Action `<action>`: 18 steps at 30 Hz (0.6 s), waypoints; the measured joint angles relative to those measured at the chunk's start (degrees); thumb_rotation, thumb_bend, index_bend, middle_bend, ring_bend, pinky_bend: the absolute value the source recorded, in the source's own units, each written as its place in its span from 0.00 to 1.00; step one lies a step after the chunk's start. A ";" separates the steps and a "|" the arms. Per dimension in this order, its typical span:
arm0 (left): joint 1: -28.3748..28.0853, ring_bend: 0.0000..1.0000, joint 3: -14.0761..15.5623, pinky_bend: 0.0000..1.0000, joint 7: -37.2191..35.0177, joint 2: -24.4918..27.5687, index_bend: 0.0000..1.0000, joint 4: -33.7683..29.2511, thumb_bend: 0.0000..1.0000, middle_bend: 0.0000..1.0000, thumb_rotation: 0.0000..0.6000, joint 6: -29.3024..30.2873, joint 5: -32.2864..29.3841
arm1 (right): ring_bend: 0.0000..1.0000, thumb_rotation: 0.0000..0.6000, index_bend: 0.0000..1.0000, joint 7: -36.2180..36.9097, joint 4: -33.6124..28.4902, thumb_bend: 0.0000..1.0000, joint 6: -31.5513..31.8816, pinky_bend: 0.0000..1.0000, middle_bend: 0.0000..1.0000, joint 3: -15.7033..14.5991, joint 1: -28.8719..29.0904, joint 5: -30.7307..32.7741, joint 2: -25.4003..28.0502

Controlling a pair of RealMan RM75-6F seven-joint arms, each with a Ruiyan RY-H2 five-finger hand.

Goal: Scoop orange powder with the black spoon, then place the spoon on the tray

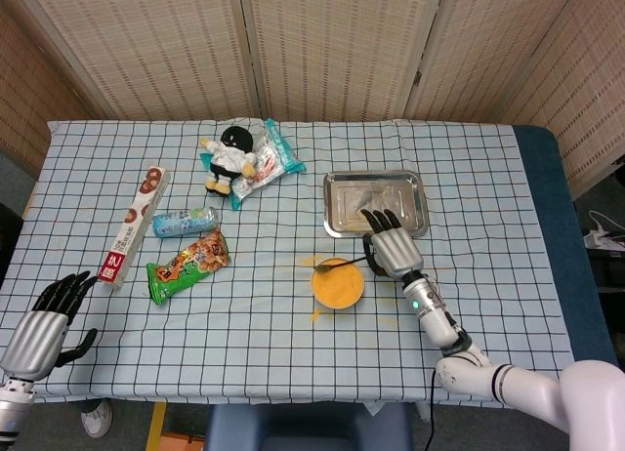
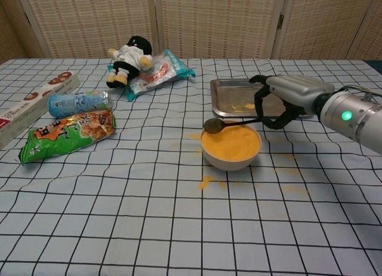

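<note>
A white bowl (image 2: 231, 149) (image 1: 338, 283) full of orange powder stands in front of the metal tray (image 2: 221, 101) (image 1: 337, 202). My right hand (image 2: 285, 100) (image 1: 390, 244) grips the handle of the black spoon (image 2: 215, 125) (image 1: 325, 266). The spoon's head hovers level over the bowl's far left rim, out of the powder. A small orange patch lies on the tray's floor. My left hand (image 1: 44, 320) rests open near the table's front left corner, seen only in the head view.
A plush toy (image 2: 126, 60), a snack pack (image 2: 160, 71), a blue can (image 2: 78, 101), a green chip bag (image 2: 67, 134) and a long box (image 2: 34, 105) lie on the left half. Spilled orange powder (image 2: 205, 181) dots the checked cloth around the bowl.
</note>
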 measured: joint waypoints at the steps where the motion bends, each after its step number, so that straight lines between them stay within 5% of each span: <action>1: 0.01 0.00 -0.02 0.10 0.00 0.01 0.00 0.02 0.39 0.00 1.00 0.00 -0.06 | 0.00 1.00 0.63 -0.04 0.00 0.39 0.09 0.00 0.00 -0.01 0.00 -0.03 -0.02; 8: 0.09 0.00 -0.03 0.10 -0.03 0.03 0.00 0.07 0.40 0.00 1.00 0.18 -0.04 | 0.00 1.00 0.76 2.21 -1.98 0.53 1.00 0.00 0.02 -0.22 -0.13 -2.68 1.58; 18: 0.18 0.00 0.08 0.10 0.53 -0.03 0.00 -0.21 0.40 0.00 1.00 0.40 0.26 | 0.00 1.00 0.81 0.34 -12.34 0.55 -0.79 0.00 0.03 -2.39 -0.65 -4.10 10.91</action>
